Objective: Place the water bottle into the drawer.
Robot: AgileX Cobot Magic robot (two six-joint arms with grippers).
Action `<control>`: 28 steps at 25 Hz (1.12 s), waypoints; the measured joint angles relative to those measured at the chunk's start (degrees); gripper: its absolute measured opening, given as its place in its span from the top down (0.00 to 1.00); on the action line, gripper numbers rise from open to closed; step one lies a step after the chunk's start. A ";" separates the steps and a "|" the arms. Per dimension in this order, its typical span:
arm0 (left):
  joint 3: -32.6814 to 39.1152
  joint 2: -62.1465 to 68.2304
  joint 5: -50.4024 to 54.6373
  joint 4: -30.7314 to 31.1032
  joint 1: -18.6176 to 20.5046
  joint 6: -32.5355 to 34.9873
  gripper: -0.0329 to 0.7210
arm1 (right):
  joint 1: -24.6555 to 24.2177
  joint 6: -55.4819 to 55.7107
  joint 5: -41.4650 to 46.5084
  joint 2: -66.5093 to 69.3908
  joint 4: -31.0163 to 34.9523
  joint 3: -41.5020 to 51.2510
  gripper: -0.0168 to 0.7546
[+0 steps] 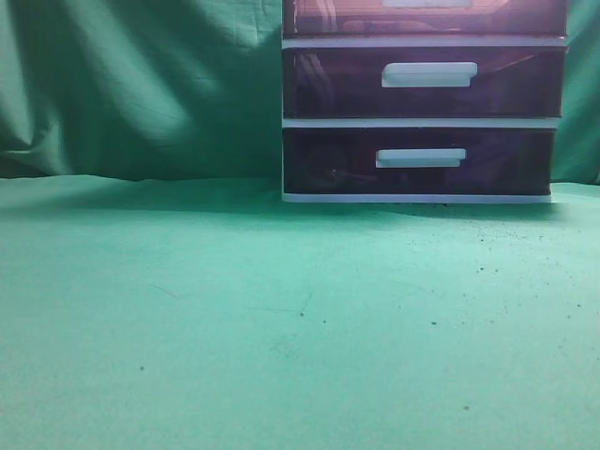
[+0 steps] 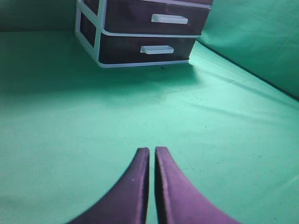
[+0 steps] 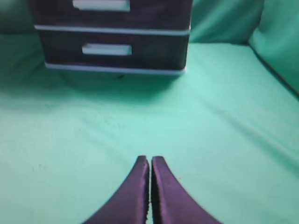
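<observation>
From my station I take the white-framed drawer unit (image 1: pixel 422 103) as my reference; it stands at the back of the green cloth (image 1: pixel 234 319), hard against the draped green backdrop (image 1: pixel 141 84). The top drawer (image 1: pixel 427 16) is only partly in the exterior view — I see a strip of its dark purple-red front and the lower edge of its white handle, cut off by the frame's top edge, and its front sits flush with the fronts below. Under it the middle drawer (image 1: pixel 424 82) and the bottom drawer (image 1: pixel 418 161) are both pushed in.

I cannot find the water bottle in any view.

The left gripper (image 2: pixel 152 154) hangs low over the cloth, well in front of the unit and off to its left side (its camera catches the unit's left flank as well as its front). Its two dark fingers (image 2: pixel 133 186) point toward the unit, pressed nearly together with only a hairline gap, and they grip nothing.

The right gripper (image 3: pixel 150 161) sits well in front of the unit too, facing it almost squarely — fingers (image 3: pixel 168 196) likewise closed to a sliver and empty. Neither arm shows in the exterior view.
</observation>
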 joint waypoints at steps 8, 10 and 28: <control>0.00 0.00 0.00 0.00 0.00 0.00 0.96 | 0.00 2.49 0.01 0.00 -2.39 0.79 0.98; 0.00 0.00 0.00 0.00 0.00 0.00 0.96 | 0.00 2.77 0.01 0.00 -2.39 0.79 0.98; 0.00 0.00 0.00 0.58 0.25 0.37 0.96 | -0.18 2.90 0.01 0.00 -2.39 0.88 0.98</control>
